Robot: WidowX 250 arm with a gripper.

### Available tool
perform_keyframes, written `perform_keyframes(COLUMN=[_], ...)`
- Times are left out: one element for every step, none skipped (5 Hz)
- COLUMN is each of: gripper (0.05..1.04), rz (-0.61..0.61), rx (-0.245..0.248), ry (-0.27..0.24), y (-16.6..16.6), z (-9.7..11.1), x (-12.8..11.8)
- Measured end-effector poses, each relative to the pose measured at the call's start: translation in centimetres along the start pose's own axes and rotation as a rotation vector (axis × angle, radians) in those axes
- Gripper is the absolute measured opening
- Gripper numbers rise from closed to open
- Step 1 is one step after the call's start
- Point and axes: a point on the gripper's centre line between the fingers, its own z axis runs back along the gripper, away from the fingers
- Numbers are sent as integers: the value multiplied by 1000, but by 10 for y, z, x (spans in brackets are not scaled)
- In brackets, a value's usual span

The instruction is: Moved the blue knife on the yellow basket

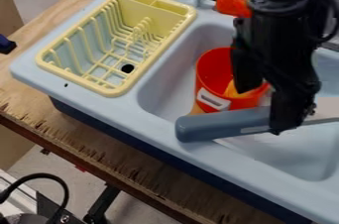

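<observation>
Holding the blue knife, your gripper is over the light blue sink, closed around it near where handle meets blade. From the tool, the handle points out to the left, above the sink's front rim, and the blade runs off to the right. You've got the yellow basket well apart from the tool, to its upper left, on the sink's left-hand side. Just left of the tool, behind the handle, sits the red bucket in the basin, with something yellow inside. Up and to your tool's left, at the back ledge, is an orange toy carrot with a green end.
</observation>
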Motion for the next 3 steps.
perform_keyframes(gripper=[999,999,999], rz=[-5,2,10], rx=[11,27,28], ry=[-6,13,22], y=[2,3,3], z=[-2,-13,-17], x=[0,-2,-1])
